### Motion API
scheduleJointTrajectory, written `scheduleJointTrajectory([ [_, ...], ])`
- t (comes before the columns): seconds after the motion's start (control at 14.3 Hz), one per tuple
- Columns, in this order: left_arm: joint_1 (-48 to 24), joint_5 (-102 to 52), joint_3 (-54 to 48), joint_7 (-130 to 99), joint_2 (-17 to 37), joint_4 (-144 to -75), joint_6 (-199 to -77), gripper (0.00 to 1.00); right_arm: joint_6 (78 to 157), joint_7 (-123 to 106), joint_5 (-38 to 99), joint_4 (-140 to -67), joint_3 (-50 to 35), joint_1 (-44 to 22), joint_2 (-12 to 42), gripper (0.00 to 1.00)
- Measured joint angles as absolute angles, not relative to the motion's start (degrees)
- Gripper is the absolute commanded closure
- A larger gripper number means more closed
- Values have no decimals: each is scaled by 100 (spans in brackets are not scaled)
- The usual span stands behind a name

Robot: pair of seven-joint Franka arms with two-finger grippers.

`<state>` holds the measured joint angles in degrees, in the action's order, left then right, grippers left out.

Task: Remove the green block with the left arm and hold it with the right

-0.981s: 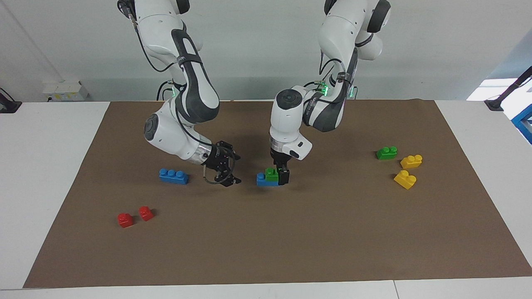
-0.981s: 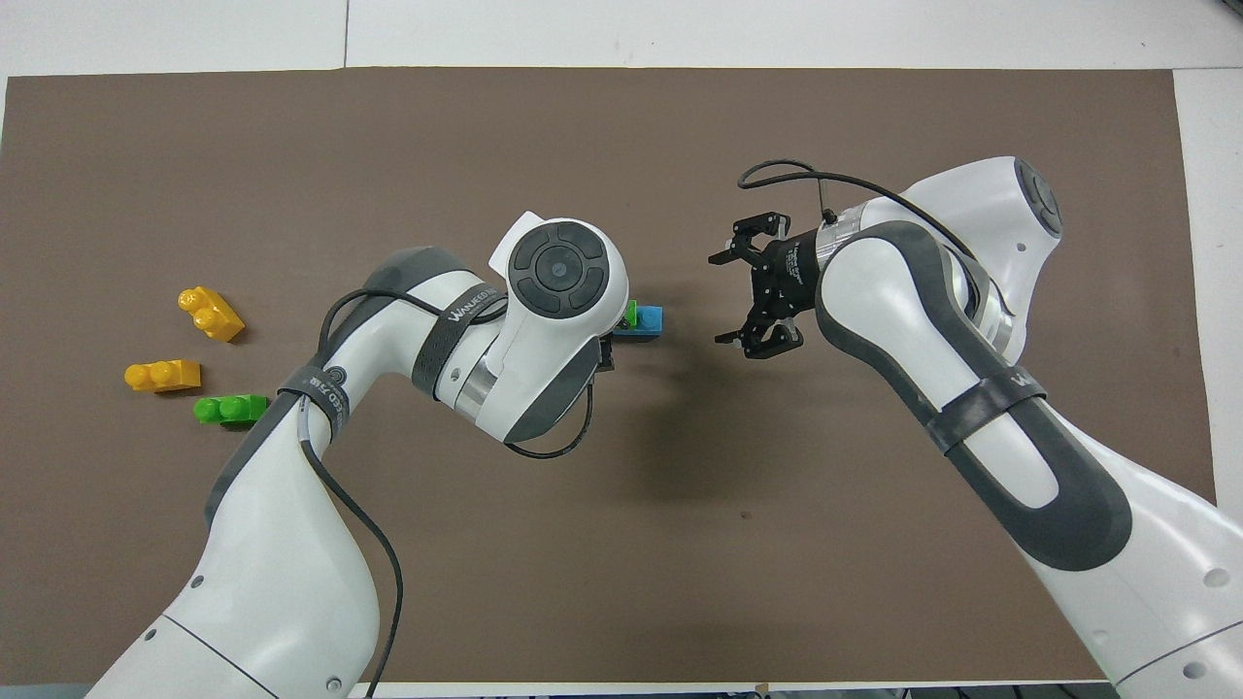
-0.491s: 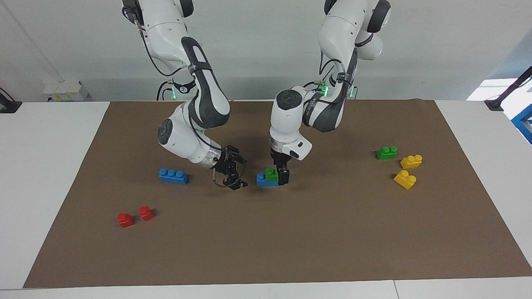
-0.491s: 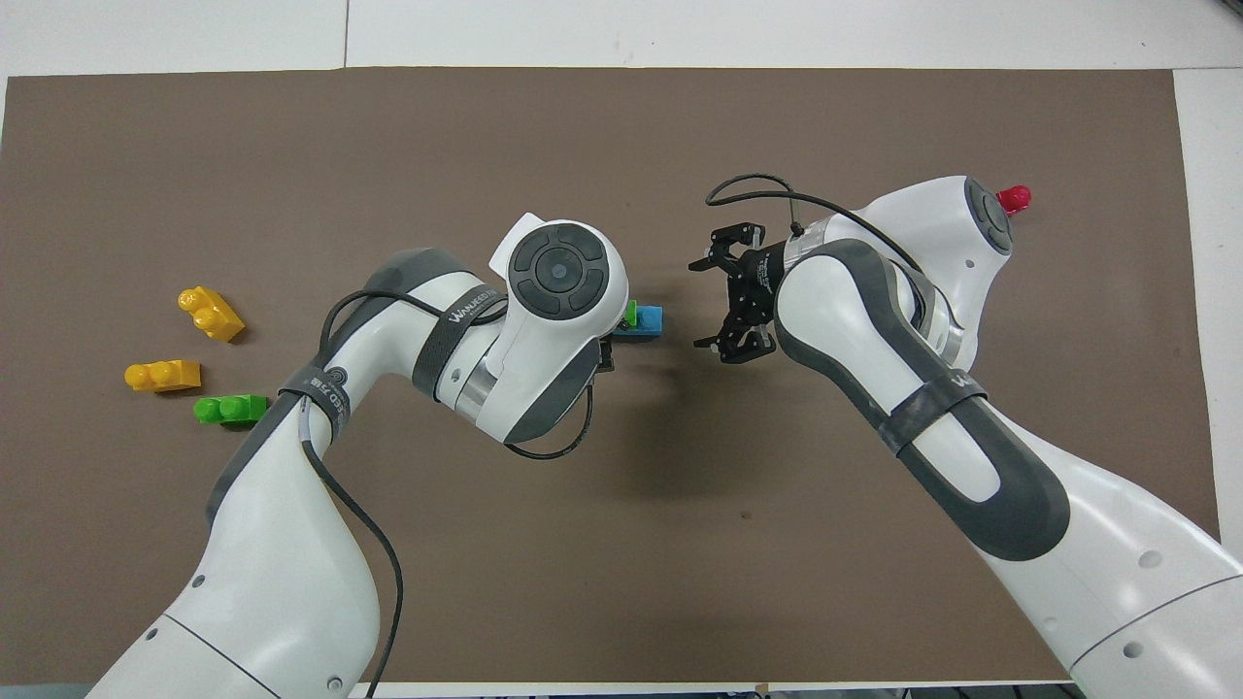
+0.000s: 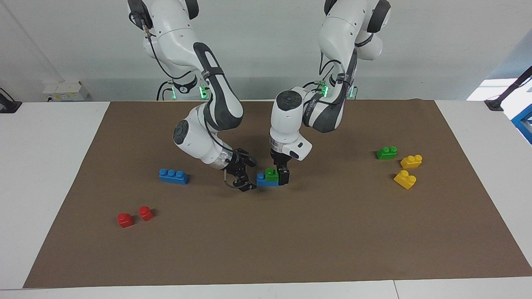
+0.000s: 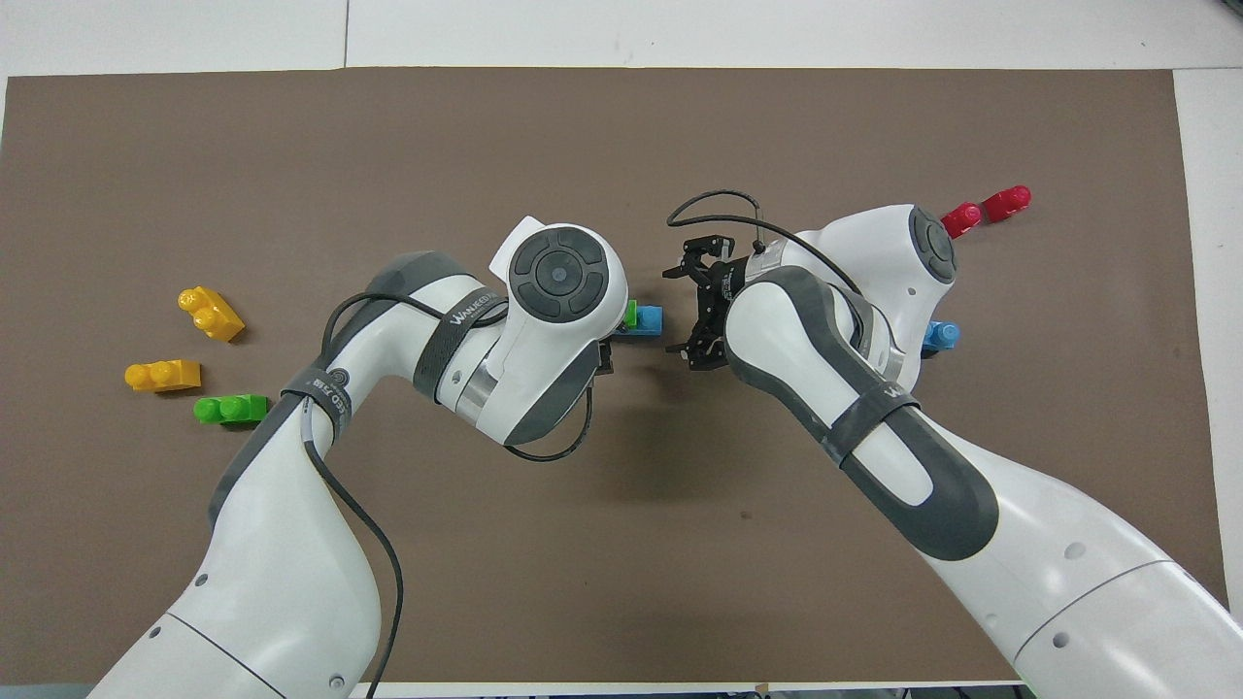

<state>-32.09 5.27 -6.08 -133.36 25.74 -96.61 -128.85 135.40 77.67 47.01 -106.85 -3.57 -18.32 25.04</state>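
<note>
- The green block (image 5: 272, 175) is seated on one end of a blue brick (image 5: 262, 180) near the middle of the brown mat (image 5: 291, 241), about midway between the bench's two short edges and somewhat toward the robots' edge.
- The left gripper (image 5: 282, 175) stands vertically over this stack, its fingers down at the sides of the green block; in the facing view one dark finger shows against the block's end toward the left arm's end of the bench. Whether the fingers are already clamped on the block cannot be told.
- The right gripper (image 5: 243, 177) is low over the mat just beside the blue brick's free end, tilted sideways, its two fingers spread apart and gripping nothing; a gap is visible between fingertips and brick.
- Step in hand, as judged: the right arm is closing in to brace the blue base, while the left arm is set at the green block ready to pull.
- The next move probably calls for the right gripper to straddle the blue brick's exposed end and close on it firmly, without nudging the stack. Only then should the left arm lift the green block straight up.
- Other pieces: a second green brick (image 5: 386, 153) and two yellow bricks (image 5: 408, 170) lie toward the left arm's end; a separate blue brick (image 5: 173, 176) and two red bricks (image 5: 135, 216) lie toward the right arm's end.
</note>
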Motion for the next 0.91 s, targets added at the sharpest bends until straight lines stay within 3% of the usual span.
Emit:
scheduleJointTrajectory([
  [0.91,-3263,527,-608,-13340,2574,-9769,-12989,0,14119,7761,4993,-10730,-358,-2165,2654,0],
])
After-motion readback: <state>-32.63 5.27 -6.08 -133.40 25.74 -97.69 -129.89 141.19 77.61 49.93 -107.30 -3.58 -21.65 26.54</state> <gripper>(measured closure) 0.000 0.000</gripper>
